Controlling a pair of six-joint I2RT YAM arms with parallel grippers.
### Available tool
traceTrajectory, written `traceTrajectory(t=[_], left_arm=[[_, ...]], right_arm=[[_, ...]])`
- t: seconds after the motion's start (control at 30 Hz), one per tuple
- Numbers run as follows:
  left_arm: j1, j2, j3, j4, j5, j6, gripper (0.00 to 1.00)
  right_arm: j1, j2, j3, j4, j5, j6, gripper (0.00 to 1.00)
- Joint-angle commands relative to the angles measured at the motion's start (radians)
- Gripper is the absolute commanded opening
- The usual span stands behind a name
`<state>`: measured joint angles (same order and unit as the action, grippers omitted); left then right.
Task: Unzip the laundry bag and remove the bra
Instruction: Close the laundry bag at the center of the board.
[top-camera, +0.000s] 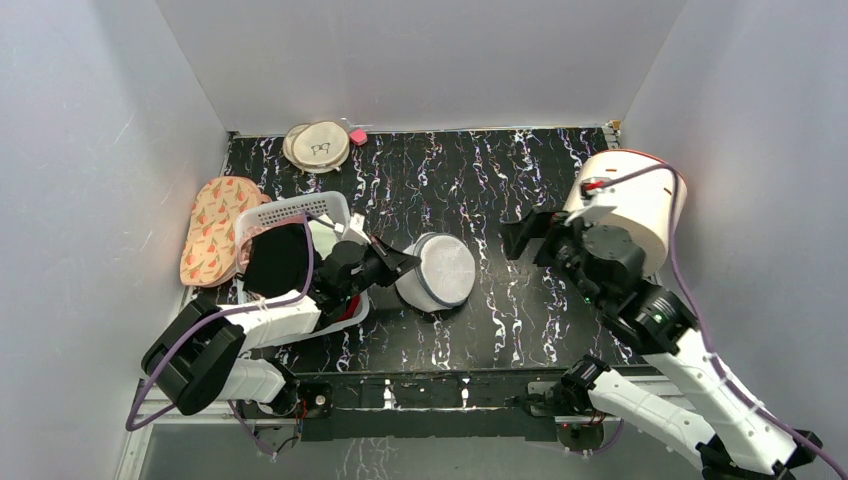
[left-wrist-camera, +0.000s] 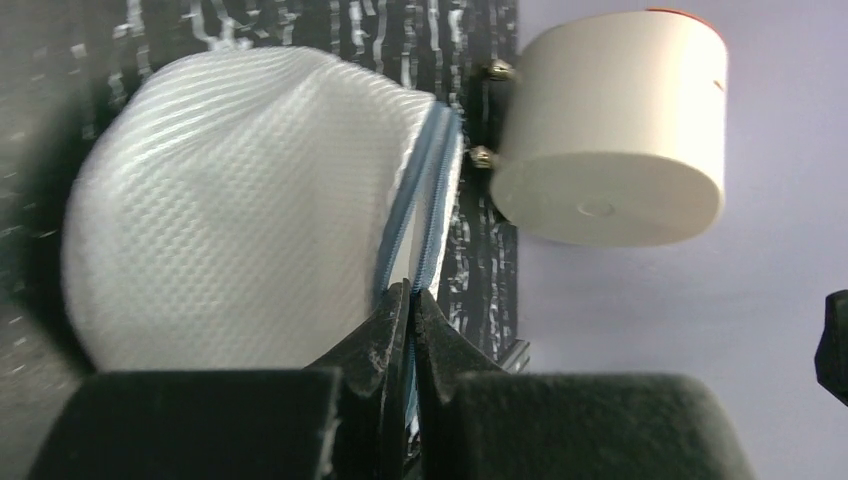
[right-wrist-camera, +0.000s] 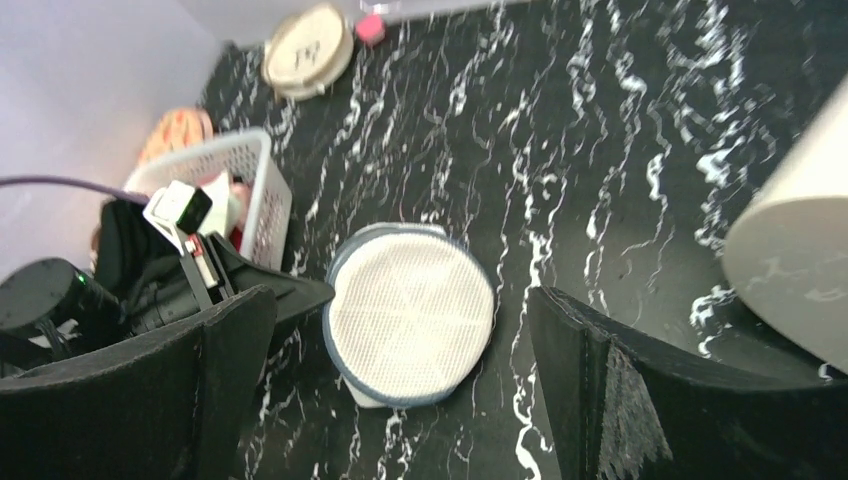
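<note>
The left gripper (left-wrist-camera: 411, 300) had closed tight on the zipper rim (left-wrist-camera: 425, 190) of the laundry bag (left-wrist-camera: 240, 220); the right gripper (right-wrist-camera: 400, 330) hung wide, empty. Unbraced, the bag might drag rather than unzip.

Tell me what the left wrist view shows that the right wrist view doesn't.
Left wrist only: the left gripper shut on the zipper rim, close up. Right wrist only: the white basket and the round discs at the back. Both: the laundry bag, the cream drum, the black marbled table.
</note>
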<state>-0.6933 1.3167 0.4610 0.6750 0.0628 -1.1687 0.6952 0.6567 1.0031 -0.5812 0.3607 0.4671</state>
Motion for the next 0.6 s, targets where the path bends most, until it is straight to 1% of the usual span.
traceTrajectory(t=[0.0, 0.1, 0.23, 0.37, 0.47, 0.57], left_arm=[[0.008, -0.046, -0.034, -0.07, -0.085, -0.022, 0.0], [0.008, -0.035, -0.007, -0.205, -0.116, -0.011, 0.0], [0.008, 0.0, 0.047, -0.375, -0.148, -0.01, 0.0], [0.008, 0.01, 0.083, -0.45, -0.167, 0.012, 0.0], [0.008, 0.001, 0.126, -0.478, -0.165, 0.073, 0.0], [0.007, -0.007, 0.181, -0.522, -0.158, 0.12, 0.16]], right_arm=[[-0.002, 0.081, -0.028, 0.065, -0.13, 0.021, 0.98], [-0.002, 0.129, -0.049, 0.099, -0.194, 0.031, 0.98], [-0.003, 0.17, -0.074, 0.13, -0.238, 0.047, 0.98], [-0.002, 0.177, -0.077, 0.133, -0.242, 0.053, 0.98], [-0.002, 0.168, -0.076, 0.127, -0.23, 0.051, 0.98], [-0.002, 0.164, -0.076, 0.121, -0.216, 0.047, 0.98]])
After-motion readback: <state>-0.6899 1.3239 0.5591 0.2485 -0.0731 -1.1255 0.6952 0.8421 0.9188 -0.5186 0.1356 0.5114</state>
